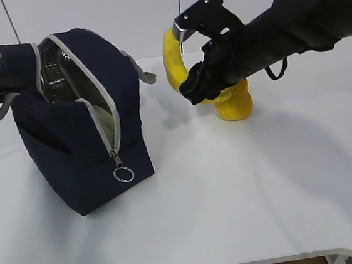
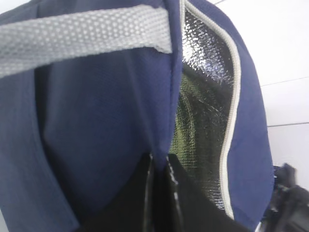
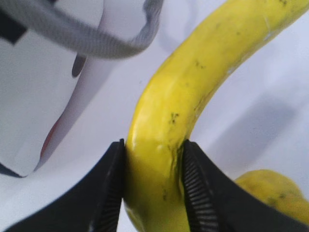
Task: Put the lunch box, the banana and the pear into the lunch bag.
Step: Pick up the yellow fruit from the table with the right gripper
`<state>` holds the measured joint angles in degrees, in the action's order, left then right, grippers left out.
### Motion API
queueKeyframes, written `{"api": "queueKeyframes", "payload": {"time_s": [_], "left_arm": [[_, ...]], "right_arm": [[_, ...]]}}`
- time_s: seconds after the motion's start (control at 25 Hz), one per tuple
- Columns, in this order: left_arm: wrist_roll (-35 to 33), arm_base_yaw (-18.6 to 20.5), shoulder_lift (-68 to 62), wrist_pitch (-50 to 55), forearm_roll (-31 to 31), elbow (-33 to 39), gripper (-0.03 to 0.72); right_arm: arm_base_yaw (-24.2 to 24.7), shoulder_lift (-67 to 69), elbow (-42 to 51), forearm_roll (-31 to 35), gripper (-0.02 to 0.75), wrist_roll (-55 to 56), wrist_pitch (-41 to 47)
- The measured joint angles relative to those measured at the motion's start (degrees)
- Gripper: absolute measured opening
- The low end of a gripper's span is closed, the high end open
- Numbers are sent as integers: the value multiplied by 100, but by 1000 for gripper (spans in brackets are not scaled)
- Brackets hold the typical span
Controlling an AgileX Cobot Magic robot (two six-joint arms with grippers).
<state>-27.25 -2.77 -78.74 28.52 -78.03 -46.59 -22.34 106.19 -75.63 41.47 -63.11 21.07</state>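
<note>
At the lower left of the exterior view, nearest the camera, a metal ring pull [image 1: 124, 174] hangs at the bottom of a grey zipper on the front corner of a boxy navy fabric lunch bag [image 1: 51, 139]. The bag stands on the white worktop [image 1: 246, 200] with its top unzipped and its silver lining [image 1: 52, 63] showing. A pale green surface [image 1: 102, 117] shows just inside the opening. I cannot tell what it is.

At the far left edge the left gripper [image 2: 159, 166] is pinched shut on the bag's navy rim fabric. In its wrist view a grey woven strap handle [image 2: 82, 34] crosses the upper left.

Further back, right of centre, the black right gripper [image 1: 190, 91] is clamped on a curved yellow banana [image 1: 175, 59] with small dark specks. Its ribbed pads [image 3: 193, 188] press both sides of the fruit, which is lifted off the worktop right of the bag.

Just behind and below the gripper, a squat lumpy yellow pear [image 1: 236, 103] sits on the worktop, partly hidden by the arm.
</note>
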Motion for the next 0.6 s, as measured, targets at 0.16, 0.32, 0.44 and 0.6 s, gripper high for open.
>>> {"api": "queueKeyframes", "payload": {"time_s": [0.16, 0.32, 0.44, 0.6], "left_arm": [[0, 0, 0, 0, -21, 0, -13], [0, 0, 0, 0, -119, 0, -13], [0, 0, 0, 0, -173, 0, -13], [0, 0, 0, 0, -186, 0, -13]], "right_arm": [[24, -304, 0, -7, 297, 0, -39], [24, -625, 0, 14, 297, 0, -102], [24, -806, -113, 234, 297, 0, -102], [24, -862, -471, 688, 297, 0, 175]]}}
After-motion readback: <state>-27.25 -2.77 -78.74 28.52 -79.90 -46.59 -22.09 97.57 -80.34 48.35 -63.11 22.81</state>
